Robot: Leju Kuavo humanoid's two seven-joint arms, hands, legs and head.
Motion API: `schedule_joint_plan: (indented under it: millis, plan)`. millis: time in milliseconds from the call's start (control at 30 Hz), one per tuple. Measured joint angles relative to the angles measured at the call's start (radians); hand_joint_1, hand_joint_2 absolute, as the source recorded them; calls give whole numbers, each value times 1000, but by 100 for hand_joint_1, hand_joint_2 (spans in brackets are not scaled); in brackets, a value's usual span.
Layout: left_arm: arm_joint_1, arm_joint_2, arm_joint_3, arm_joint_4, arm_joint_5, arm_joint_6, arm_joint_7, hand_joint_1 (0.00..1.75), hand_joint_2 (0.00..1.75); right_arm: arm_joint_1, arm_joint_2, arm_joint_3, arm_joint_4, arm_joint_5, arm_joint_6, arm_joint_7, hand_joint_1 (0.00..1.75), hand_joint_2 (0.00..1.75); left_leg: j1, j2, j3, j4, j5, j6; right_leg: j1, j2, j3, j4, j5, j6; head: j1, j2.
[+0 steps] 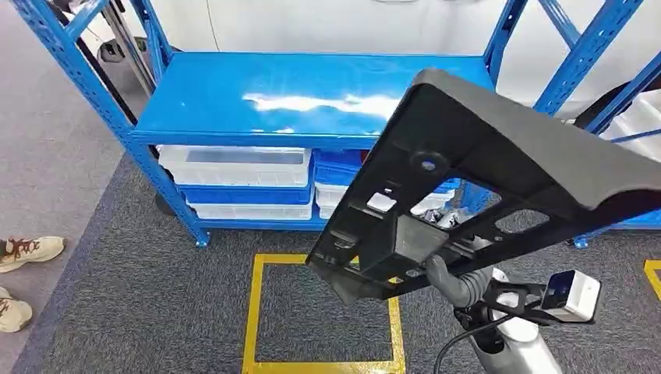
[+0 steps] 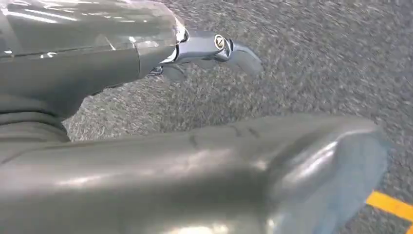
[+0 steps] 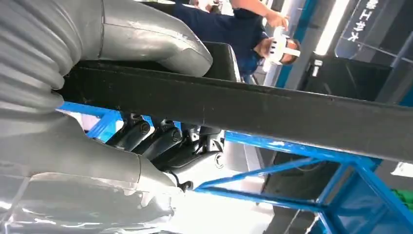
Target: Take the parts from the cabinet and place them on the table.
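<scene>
A large black moulded plastic part [image 1: 499, 156] is held up, tilted, in front of the blue rack [image 1: 296, 93], with its ribbed underside facing me. My right hand [image 1: 456, 284] grips its lower edge from beneath. In the right wrist view the grey thumb [image 3: 160, 44] presses one face of the black part [image 3: 292, 117] and the dark fingers [image 3: 156, 139] clamp the other. My left hand [image 2: 214, 48] hangs over the grey carpet with its fingers stretched out and nothing in them.
The rack's top shelf is bare; white and blue bins [image 1: 234, 167] sit below it. A yellow taped square [image 1: 257, 312] marks the carpet in front. A person's shoes [image 1: 23, 249] stand at the left. Another blue rack [image 1: 623, 101] is on the right. A person in dark blue [image 3: 234, 29] stands beyond the part.
</scene>
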Motion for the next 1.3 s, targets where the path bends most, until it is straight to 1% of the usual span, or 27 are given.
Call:
schedule_joint_plan:
  millis: [100, 133, 167, 200, 267, 300, 367, 433, 467, 500, 567, 633, 667, 700, 767, 800, 833, 867, 933, 967, 1000, 1033, 1133, 1167, 1200, 1267, 1300]
  plan:
    - [2, 0, 5, 0, -1, 0, 3, 0, 0, -2, 0, 5, 0, -3, 1, 2, 173, 175, -2, 0, -11, 3, 3, 15, 1, 0, -6, 0, 18, 19, 0, 0]
    - [4, -2, 6, 0, -1, 0, 4, 0, 0, -2, 0, 7, 1, -2, 1, 1, 173, 175, 6, 3, -18, -6, 12, 28, 1, 2, -12, 3, 14, 26, 0, 0]
    - [2, -2, 7, 0, -1, 0, 4, 0, 0, -3, 0, 9, 4, -2, 1, -1, 173, 175, 6, 7, -23, -5, 21, 38, -4, 5, -21, 21, -15, 31, 0, 0]
    - [1, -2, 11, 0, -1, 0, 4, 0, 0, -4, -2, 10, 5, -2, 2, -1, 173, 175, 6, 8, -32, -4, 28, 48, -5, 7, -40, 75, -68, 34, 0, 0]
    - [0, -3, 18, 0, -1, 0, 4, 0, 0, -3, -2, 13, 9, -2, 3, -2, 173, 175, 3, 8, -51, -3, 43, 52, -6, 10, -93, 239, -164, 39, 0, 0]
    - [0, -3, 21, 0, -1, 0, 4, 0, 0, -3, -2, 14, 11, -2, 3, -3, 173, 175, 2, 9, -62, -1, 50, 52, -6, 10, -111, 304, -186, 40, 0, 0]
    - [0, -3, 22, 0, -1, 0, 4, 0, 0, -3, -3, 16, 16, -2, 3, -2, 173, 175, 1, 9, -83, 6, 61, 50, -6, 10, -82, 297, -155, 39, 0, 0]
    - [0, -3, 23, 0, -1, 0, 4, 0, 0, -6, -3, 18, 17, -2, 3, -3, 173, 175, -1, 7, -99, 15, 70, 47, -5, 11, 29, 131, -82, 28, 0, 0]
    - [0, -5, 23, 0, -1, 0, 4, 0, 0, -9, -3, 19, 17, -2, 4, -3, 173, 175, -1, 7, -104, 19, 74, 44, -4, 12, 86, 42, -70, 20, 0, 0]
    - [0, -7, 23, 0, -1, 0, 4, 0, 0, -13, -3, 21, 17, -2, 4, -2, 173, 175, -6, 6, -112, 21, 79, 38, 4, 14, 112, -8, -94, 14, 0, 0]
    - [-1, -7, 24, 0, -1, 0, 4, 0, 0, -19, -5, 23, 17, -13, 3, -1, 173, 175, -3, 7, -113, 14, 95, 25, 7, 15, 99, -6, -76, 10, 0, 0]
    - [0, -8, 27, 0, -2, 1, 4, 0, 0, -33, -10, 24, 18, -31, -1, 9, 173, 175, -7, 5, -119, 8, 113, 12, 5, 14, 85, -15, -57, -5, 0, 0]
    - [0, -8, 31, 0, -1, 3, 5, 0, 0, -44, -11, 26, 21, -40, -1, 15, 173, 175, 0, 5, -126, 20, 88, 11, -3, 6, 81, -21, -43, -13, 0, 0]
    - [0, -8, 31, 0, -1, 3, 6, 0, 0, -53, -11, 26, 22, -46, -1, 21, 173, 175, -2, 6, -143, 57, 32, 7, -3, 7, 68, -24, -32, -23, 0, 0]
    - [-2, -8, 36, 0, -1, 3, 6, 0, 0, -60, -12, 26, 23, -53, -5, 33, 173, 175, 1, 6, -179, 199, -83, -1, -1, 6, 42, -21, -12, -27, 0, 0]
    - [-2, -8, 41, 0, -1, 3, 6, 0, 0, -61, -12, 27, 25, -53, -8, 35, 173, 175, 1, 6, -194, 273, -115, -5, 0, 4, 25, -19, -1, -27, 0, 0]
    - [-2, -10, 45, 0, -2, 3, 6, 0, 0, -60, -12, 30, 26, -48, -14, 35, 173, 175, 1, 6, -196, 319, -114, -8, 0, 4, 8, -15, 10, -25, 0, 0]
    - [-2, -11, 47, 0, -5, 4, 6, 0, 0, -60, -12, 32, 26, -38, -24, 34, 173, 175, 2, 6, -180, 322, -83, -10, 0, 4, -9, -11, 20, -24, 0, 0]
    - [-2, -11, 50, 0, -12, 4, 5, 0, 0, -63, -11, 35, 25, -22, -47, 31, 173, 175, 4, 7, -91, 214, 1, -11, -1, 4, -44, 1, 38, -17, 0, 0]
    - [-4, -11, 52, -2, -18, 4, 3, 0, 0, -68, -11, 37, 25, -21, -61, 31, 173, 175, 7, 6, -24, 121, 8, -11, -1, 5, -58, 11, 46, -12, 0, 0]
    - [-8, -11, 54, -2, -22, 3, 3, 0, 0, -74, -11, 38, 22, -21, -70, 33, 173, 175, 3, 6, 35, 28, -40, -8, 4, 5, -70, 18, 52, -6, 0, 0]
    - [-10, -11, 56, -3, -25, 2, 2, 0, 0, -79, -11, 39, 20, -19, -84, 35, 173, 175, -3, 0, 48, 2, -48, 10, 3, 4, -71, 20, 59, 0, 0, 0]
    - [-9, -15, 66, -3, -34, -2, 0, 0, 0, -75, 1, 41, 9, 11, -113, 31, 173, 175, -4, 2, 25, 7, -29, 30, 3, 4, -70, 11, 89, 19, 0, 0]
    - [-9, -17, 71, -3, -39, -4, 0, 0, 0, -69, 3, 42, 5, 21, -119, 28, 173, 175, 2, 9, 16, 2, -14, 41, -3, 8, -77, 16, 77, 24, 0, 0]
    - [-9, -18, 72, -3, -42, -5, -1, 0, 0, -65, 9, 45, 0, 27, -124, 27, 173, 175, 1, 10, 2, 2, -2, 48, -4, 10, -92, 47, 17, 27, 0, 0]
    - [-10, -21, 72, -3, -54, -9, -2, 0, 0, -61, 17, 47, -10, 42, -130, 26, 173, 175, -1, 14, -25, 3, 22, 56, -6, 11, -123, 178, -110, 34, 0, 0]
    - [-10, -22, 72, -3, -61, -14, -2, 0, 0, -56, 19, 47, -14, 46, -132, 23, 173, 175, -2, 15, -42, 4, 35, 56, -7, 11, -137, 256, -150, 37, 0, 0]
